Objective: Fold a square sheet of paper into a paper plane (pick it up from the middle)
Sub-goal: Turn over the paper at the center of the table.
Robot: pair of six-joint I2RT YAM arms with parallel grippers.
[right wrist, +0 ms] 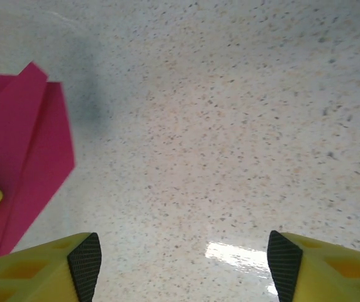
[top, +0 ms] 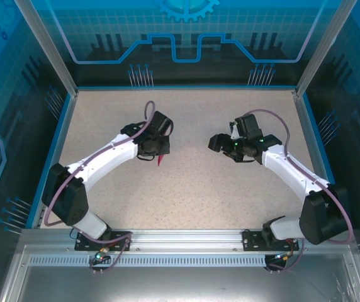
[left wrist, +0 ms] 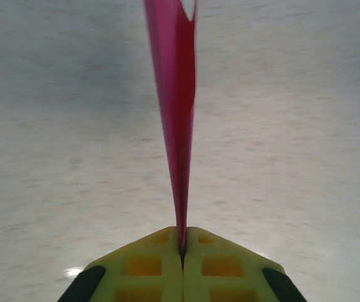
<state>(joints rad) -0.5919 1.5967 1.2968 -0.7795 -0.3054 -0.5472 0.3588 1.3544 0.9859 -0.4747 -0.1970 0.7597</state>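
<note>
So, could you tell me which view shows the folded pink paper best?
The right wrist view: the folded pink paper shows its flat face and layered folds at the left edge. The left wrist view sees it edge-on, pinched between the left fingers. The top view catches a small sliver.

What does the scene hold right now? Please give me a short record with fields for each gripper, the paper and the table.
left gripper: shut on the folded pink paper, pinching one narrow end
right gripper: open, nothing between its fingers, speckled surface below
folded pink paper: juts straight out of the left gripper, edge-on in the left wrist view; layered flaps seen from the right wrist
table: speckled beige top
</note>
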